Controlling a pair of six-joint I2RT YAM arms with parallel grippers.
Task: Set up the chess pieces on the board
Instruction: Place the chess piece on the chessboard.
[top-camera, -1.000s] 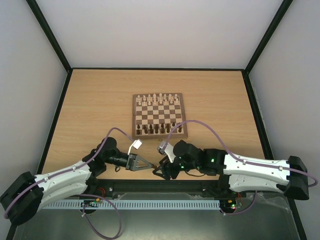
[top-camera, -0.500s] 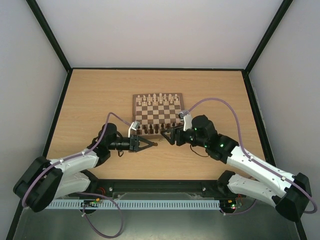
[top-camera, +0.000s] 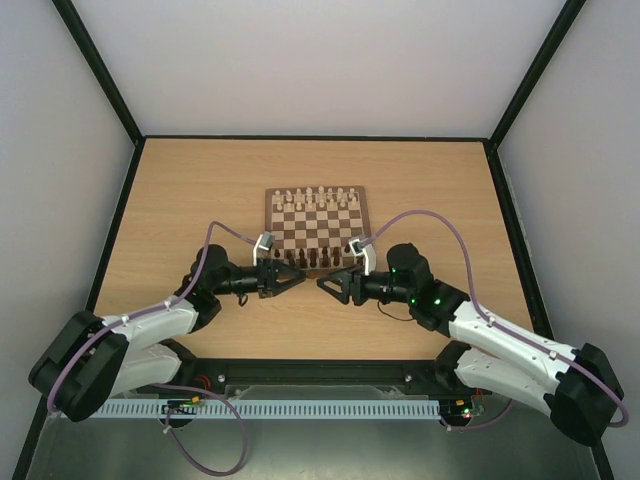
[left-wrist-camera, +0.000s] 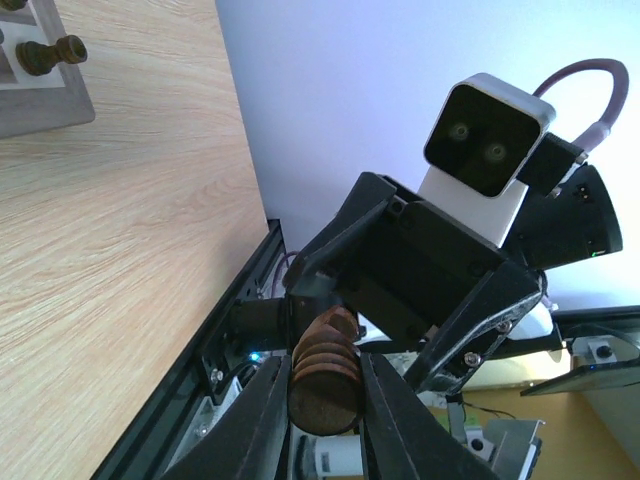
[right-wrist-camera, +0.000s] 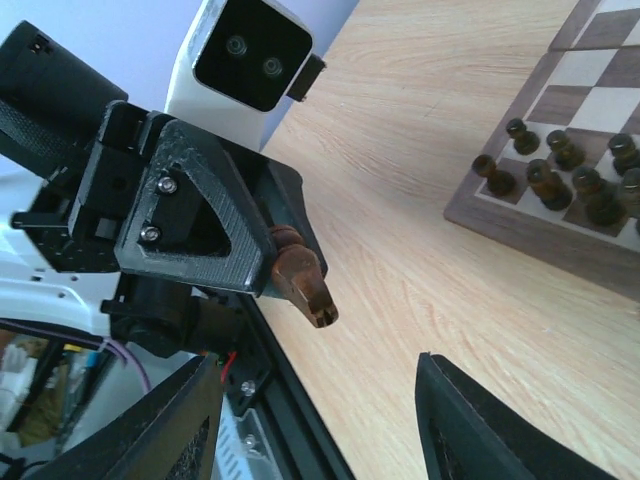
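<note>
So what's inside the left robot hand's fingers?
A dark brown chess piece, pinched between the left gripper's fingers. Its ridged body pokes out; the part squeezed between the fingers is covered, so which piece it is cannot be told.

Overhead view is lit really evenly: soft white light from above, so the table (top-camera: 180, 200) looks bright and the arms only drop faint, fuzzy shadows. The walls go a bit grey-blue. The black frame posts (top-camera: 98, 70) splay outward, classic wide-angle stretch. Down at the bottom the metal base (top-camera: 400, 450) is dimmer, with a dull sheen.

Left wrist view: the wood grain is crisp, but the chess piece (left-wrist-camera: 325, 375) right up at the lens is soft. There's also a blown-out yellowish patch near the lower right corner.

Right wrist view: the fingers (right-wrist-camera: 170, 430) along the bottom edge are just dark blur, and the board (right-wrist-camera: 590, 100) is slightly soft.
</note>
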